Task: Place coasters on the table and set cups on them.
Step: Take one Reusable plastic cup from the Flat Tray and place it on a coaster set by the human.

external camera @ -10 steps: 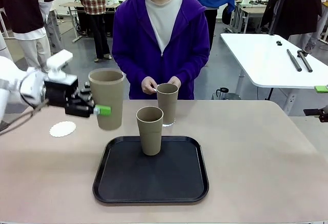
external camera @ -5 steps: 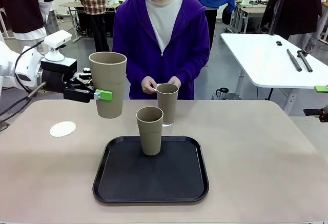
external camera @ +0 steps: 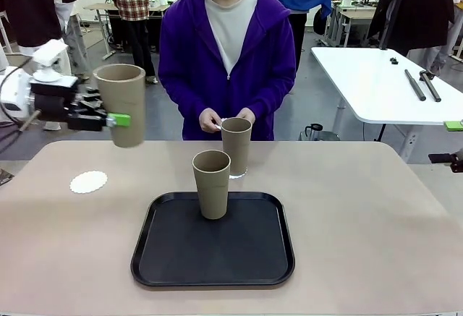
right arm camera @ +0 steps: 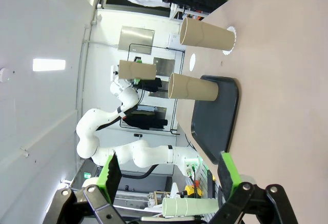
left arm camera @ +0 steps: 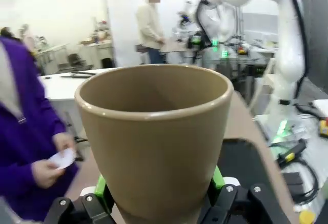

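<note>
Carried up and left across the frame, the left gripper (external camera: 114, 118) stays clamped on one of the cups (external camera: 123, 88), now held clear in the upper left, above and slightly right of the bare coaster (external camera: 88, 181) on the table (external camera: 376, 215). Carrying it further left looks like the next step. The right gripper (right arm camera: 169, 175) gapes wide, holding nothing.

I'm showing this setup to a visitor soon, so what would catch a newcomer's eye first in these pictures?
The left gripper holds a tan cup high in the air at the left side of the table, near a bare white coaster lying on it. In the middle, a second cup stands on the black tray, and a third cup stands just beyond it, in front of a person in purple.
</note>
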{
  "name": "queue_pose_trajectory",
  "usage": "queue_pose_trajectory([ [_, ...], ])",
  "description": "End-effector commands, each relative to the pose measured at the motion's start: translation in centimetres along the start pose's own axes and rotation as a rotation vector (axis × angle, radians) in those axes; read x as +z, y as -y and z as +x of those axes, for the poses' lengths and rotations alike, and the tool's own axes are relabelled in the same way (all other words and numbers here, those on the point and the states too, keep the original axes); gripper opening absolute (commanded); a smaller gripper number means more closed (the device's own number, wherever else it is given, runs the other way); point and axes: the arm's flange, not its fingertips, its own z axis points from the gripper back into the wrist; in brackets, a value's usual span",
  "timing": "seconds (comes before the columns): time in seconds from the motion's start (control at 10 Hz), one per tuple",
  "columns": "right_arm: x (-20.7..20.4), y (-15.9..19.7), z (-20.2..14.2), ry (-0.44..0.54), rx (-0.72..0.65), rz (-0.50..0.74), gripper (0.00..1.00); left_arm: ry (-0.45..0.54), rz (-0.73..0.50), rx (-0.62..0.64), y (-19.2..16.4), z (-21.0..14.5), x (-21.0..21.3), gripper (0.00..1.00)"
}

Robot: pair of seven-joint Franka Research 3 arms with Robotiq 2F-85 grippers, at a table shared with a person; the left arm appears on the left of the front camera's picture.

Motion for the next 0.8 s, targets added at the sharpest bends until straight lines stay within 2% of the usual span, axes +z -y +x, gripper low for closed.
queue_pose_trajectory([
  [0.0, 0.0, 0.0, 0.1, -0.003, 0.001, 0.003, 1.0, 0.008, 0.107, -0.016, -5.4, -1.7, 4.8, 0.85],
  [0.2, 0.0, 0.0, 0.1, -0.003, 0.001, 0.003, 1.0, 0.005, 0.191, -0.012, -7.9, -3.6, 9.5, 0.85],
  [0.4, 0.0, 0.0, 0.1, -0.003, 0.001, 0.003, 1.0, 0.01, 0.249, 0.045, -9.2, -4.8, 12.4, 0.85],
  [0.7, 0.0, 0.0, 0.1, -0.003, 0.001, 0.003, 1.0, 0.025, 0.199, 0.109, -8.8, -5.9, 12.1, 0.85],
])
